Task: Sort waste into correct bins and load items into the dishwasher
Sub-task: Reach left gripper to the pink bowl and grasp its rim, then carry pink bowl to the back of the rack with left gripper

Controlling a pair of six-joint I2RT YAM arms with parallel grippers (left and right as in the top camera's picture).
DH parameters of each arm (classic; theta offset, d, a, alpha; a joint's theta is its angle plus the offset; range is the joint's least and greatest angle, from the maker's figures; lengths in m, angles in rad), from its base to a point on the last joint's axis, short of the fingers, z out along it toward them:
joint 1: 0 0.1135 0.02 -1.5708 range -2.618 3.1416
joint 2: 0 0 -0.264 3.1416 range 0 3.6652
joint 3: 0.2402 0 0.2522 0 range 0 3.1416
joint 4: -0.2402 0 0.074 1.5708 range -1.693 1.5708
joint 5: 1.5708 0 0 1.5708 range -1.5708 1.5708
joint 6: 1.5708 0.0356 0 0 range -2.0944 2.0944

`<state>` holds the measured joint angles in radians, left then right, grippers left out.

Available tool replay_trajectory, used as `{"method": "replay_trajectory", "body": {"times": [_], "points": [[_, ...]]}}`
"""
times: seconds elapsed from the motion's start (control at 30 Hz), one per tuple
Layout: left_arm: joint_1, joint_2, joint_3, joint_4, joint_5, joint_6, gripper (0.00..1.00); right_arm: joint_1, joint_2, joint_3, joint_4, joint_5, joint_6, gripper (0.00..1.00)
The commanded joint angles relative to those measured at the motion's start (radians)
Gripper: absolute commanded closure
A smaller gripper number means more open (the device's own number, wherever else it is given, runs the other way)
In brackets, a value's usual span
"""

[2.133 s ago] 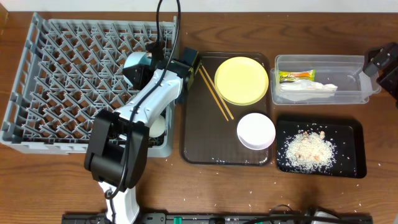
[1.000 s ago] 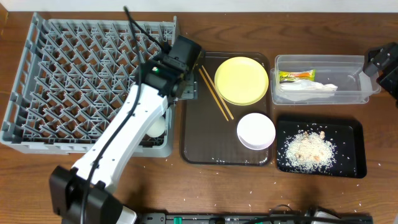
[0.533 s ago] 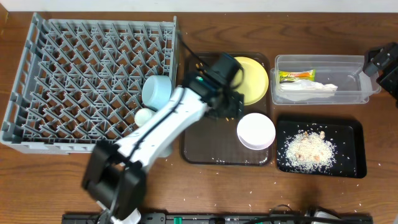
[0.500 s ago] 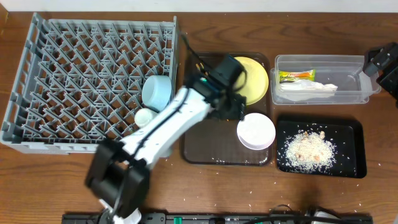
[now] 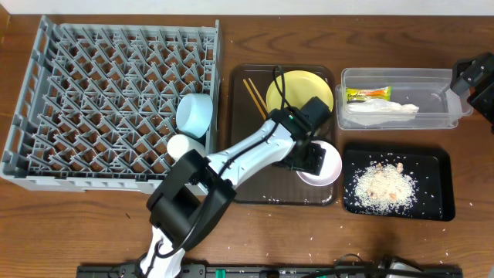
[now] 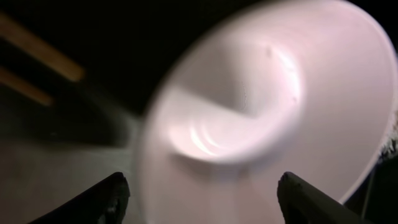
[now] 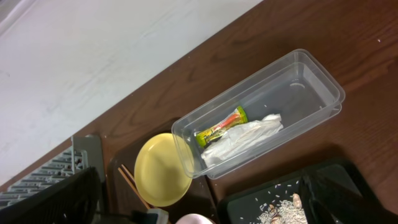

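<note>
Now that the blue bowl (image 5: 194, 113) and cup (image 5: 182, 147) rest in the rack (image 5: 127, 29) at left, my left gripper (image 5: 311, 160) has swung to centre frame, spread open over the white bowl (image 6: 249, 93) — my next load.

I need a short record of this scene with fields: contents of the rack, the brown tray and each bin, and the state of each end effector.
rack: light-blue bowl, white cup
brown tray: yellow plate, chopsticks, white bowl
clear tub: snack wrapper, crumpled white paper
black tray: rice scraps
left end effector: open, over white bowl
right end effector: open, holding nothing
</note>
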<state>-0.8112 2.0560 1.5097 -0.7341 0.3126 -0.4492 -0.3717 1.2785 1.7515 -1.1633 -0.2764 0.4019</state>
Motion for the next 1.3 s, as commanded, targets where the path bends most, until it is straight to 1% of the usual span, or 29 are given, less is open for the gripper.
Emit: {"method": "replay_trajectory", "body": {"times": [0.0, 0.13, 0.3, 0.4, 0.43, 0.6, 0.67, 0.8, 0.83, 0.87, 0.9, 1.03, 1.13, 1.27], "points": [[0.048, 0.022, -0.013, -0.004, 0.003, -0.036, 0.24, -0.007, 0.0, -0.001, -0.002, -0.001, 0.002, 0.01], [0.049, 0.041, -0.013, 0.002, 0.024, -0.035, 0.27, -0.007, 0.0, -0.001, -0.002, -0.001, 0.002, 0.01], [0.049, 0.042, -0.013, 0.011, 0.027, -0.035, 0.4, -0.007, 0.0, -0.001, -0.002, -0.001, 0.002, 0.01], [0.049, 0.043, -0.013, 0.014, 0.027, -0.035, 0.42, -0.007, 0.0, -0.001, -0.002, -0.001, 0.002, 0.01], [0.049, 0.044, -0.013, 0.016, 0.027, -0.035, 0.44, -0.007, 0.0, -0.001, -0.002, -0.001, 0.002, 0.01], [0.05, 0.057, -0.013, 0.025, 0.043, -0.031, 0.61, -0.007, 0.0, -0.001, -0.002, -0.001, 0.002, 0.01], [0.053, 0.061, -0.013, 0.026, 0.05, -0.031, 0.66, -0.007, 0.0, -0.001, -0.002, -0.001, 0.002, 0.01], [0.071, 0.069, -0.013, 0.026, 0.079, -0.024, 0.77, -0.007, 0.0, -0.001, -0.002, -0.001, 0.002, 0.01], [0.077, 0.072, -0.013, 0.027, 0.089, -0.024, 0.81, -0.007, 0.0, -0.001, -0.002, -0.001, 0.002, 0.01], [0.082, 0.076, -0.013, 0.027, 0.097, -0.024, 0.88, -0.007, 0.0, -0.001, -0.002, -0.001, 0.002, 0.01], [0.086, 0.078, -0.013, 0.026, 0.1, -0.025, 0.91, -0.007, 0.0, -0.001, -0.002, -0.001, 0.002, 0.01], [0.115, 0.08, -0.013, 0.022, 0.107, -0.045, 0.92, -0.007, 0.0, -0.001, -0.002, -0.001, 0.002, 0.01], [0.146, 0.078, -0.013, 0.015, 0.155, -0.049, 0.93, -0.007, 0.0, -0.001, -0.002, -0.001, 0.002, 0.01], [0.188, 0.056, -0.012, 0.011, 0.228, -0.005, 0.93, -0.007, 0.0, -0.001, -0.002, -0.001, 0.002, 0.01]]}}
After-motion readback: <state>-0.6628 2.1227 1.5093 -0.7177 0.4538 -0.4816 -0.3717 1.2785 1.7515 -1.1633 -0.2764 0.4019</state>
